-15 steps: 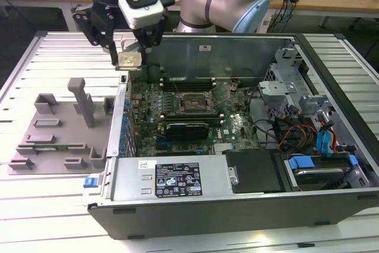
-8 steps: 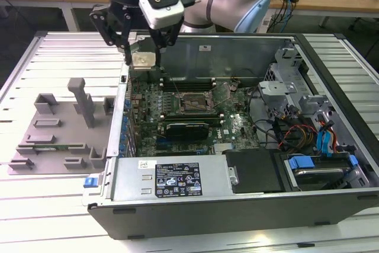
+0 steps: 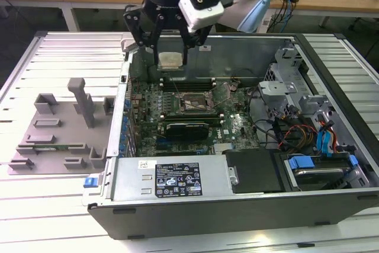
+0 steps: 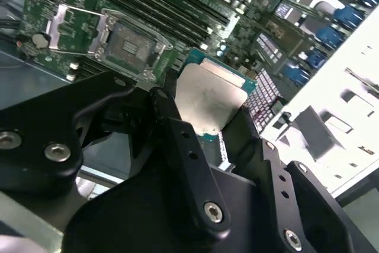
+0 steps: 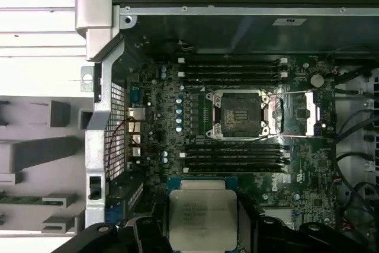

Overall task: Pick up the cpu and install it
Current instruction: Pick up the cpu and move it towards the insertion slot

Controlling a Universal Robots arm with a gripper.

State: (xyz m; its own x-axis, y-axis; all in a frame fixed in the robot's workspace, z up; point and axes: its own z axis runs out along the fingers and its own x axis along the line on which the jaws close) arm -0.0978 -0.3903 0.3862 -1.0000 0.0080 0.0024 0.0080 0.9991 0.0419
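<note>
The cpu is a flat square chip with a silvery top, and it hangs in the air above the back of the open computer case. My gripper is shut on the cpu, its black fingers pressing the chip's edges. The chip shows close up in both wrist views, cpu and cpu. Below lies the green motherboard with its metal-framed socket standing open, the load plate swung to one side. In the exterior view the socket lies nearer the camera than the gripper.
The grey case wall rises just behind the gripper. Memory slots flank the socket. Cables and blue drive bays fill the case at the exterior view's right. A grey plastic holder block rests on the slatted table at the left.
</note>
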